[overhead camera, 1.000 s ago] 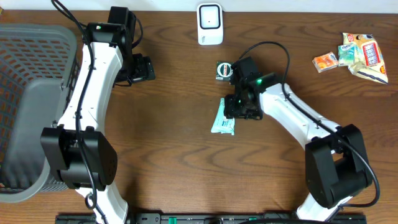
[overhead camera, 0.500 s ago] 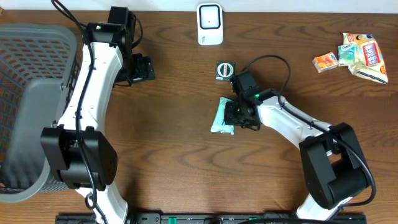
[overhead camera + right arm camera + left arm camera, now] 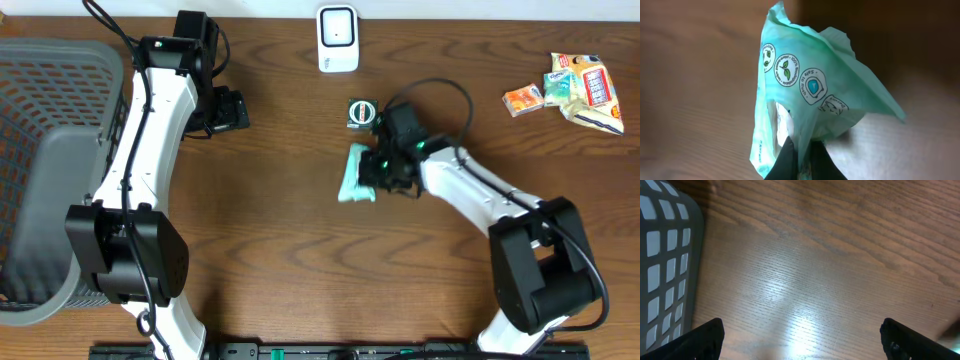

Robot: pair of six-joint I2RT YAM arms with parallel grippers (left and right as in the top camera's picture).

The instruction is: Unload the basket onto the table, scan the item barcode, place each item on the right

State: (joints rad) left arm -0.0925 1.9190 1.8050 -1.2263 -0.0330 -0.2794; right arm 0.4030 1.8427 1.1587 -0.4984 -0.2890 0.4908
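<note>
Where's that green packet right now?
Seen from overhead, the green packet is near the middle of the table, pinched in the right gripper, close to a small dark object below the white scanner.

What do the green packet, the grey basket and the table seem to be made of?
The green packet: thin soft plastic film, glossy; it crumples into sharp folds and carries printed round logos. The grey basket: probably moulded plastic, matte; a regular lattice of holes. The table: wood or wood-look laminate, satin finish; brown grain with a light glare.
</note>
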